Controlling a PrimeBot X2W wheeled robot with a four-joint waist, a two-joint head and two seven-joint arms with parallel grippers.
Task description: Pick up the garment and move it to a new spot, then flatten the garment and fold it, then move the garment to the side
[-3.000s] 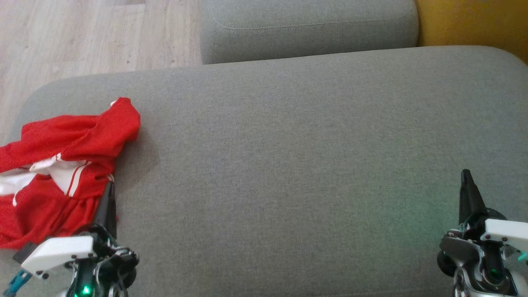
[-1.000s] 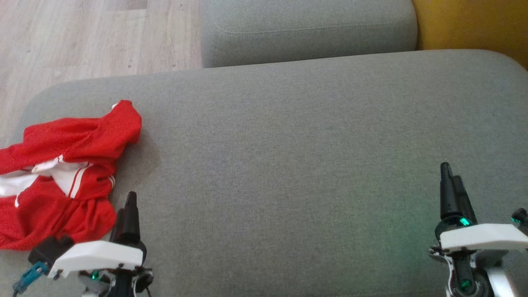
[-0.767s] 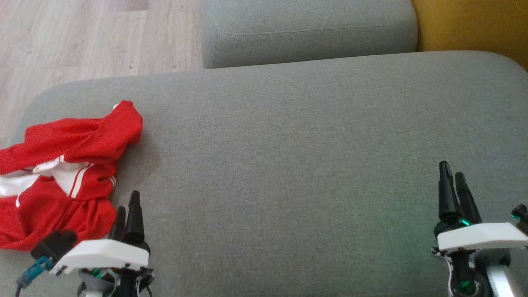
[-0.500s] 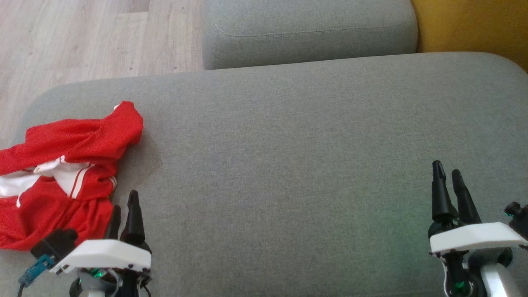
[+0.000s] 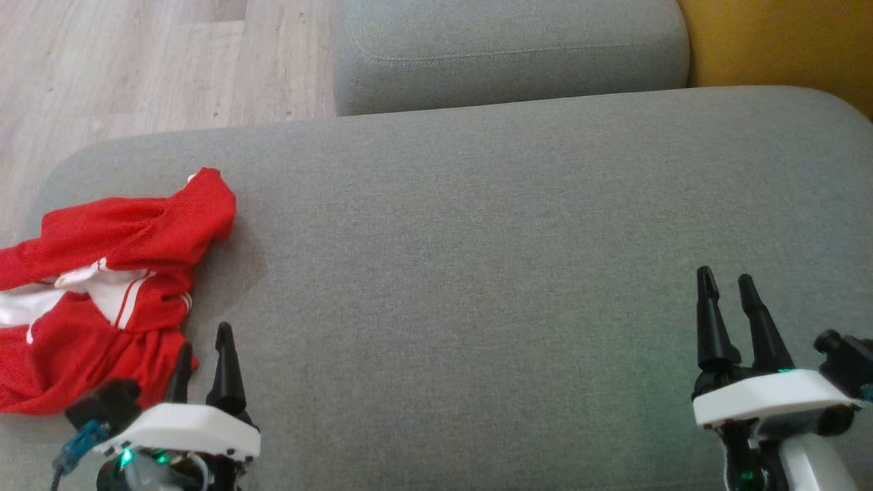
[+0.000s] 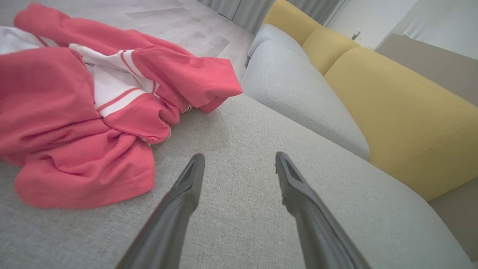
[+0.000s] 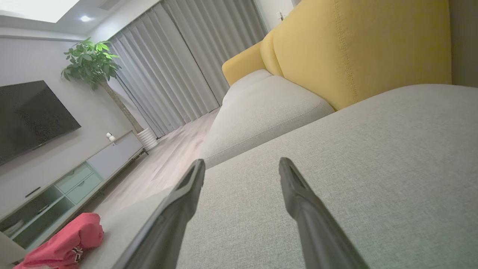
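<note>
A broad grey sofa cushion [image 5: 477, 273] stretched across the foreground, with a second grey cushion [image 5: 511, 48] and a yellow backrest [image 5: 777, 34] behind it and pale wood floor [image 5: 136, 61] at the left. The crumpled red-and-white garment [image 5: 102, 293] lay at the cushion's left end. The left gripper [image 5: 203, 339] hung just beside the garment's near edge, fingers spread wide and empty. The right gripper [image 5: 725, 276], equally wide, held nothing, well apart from the garment.

The left gripper [image 6: 239, 161] is hovering over the grey sofa seat [image 6: 242, 127], its two dark fingers [image 6: 175, 209] spreading wide and empty; the crumpled red and white garment [image 6: 56, 123] is lying just beside them, and yellow cushions [image 6: 396, 112] are standing behind
</note>
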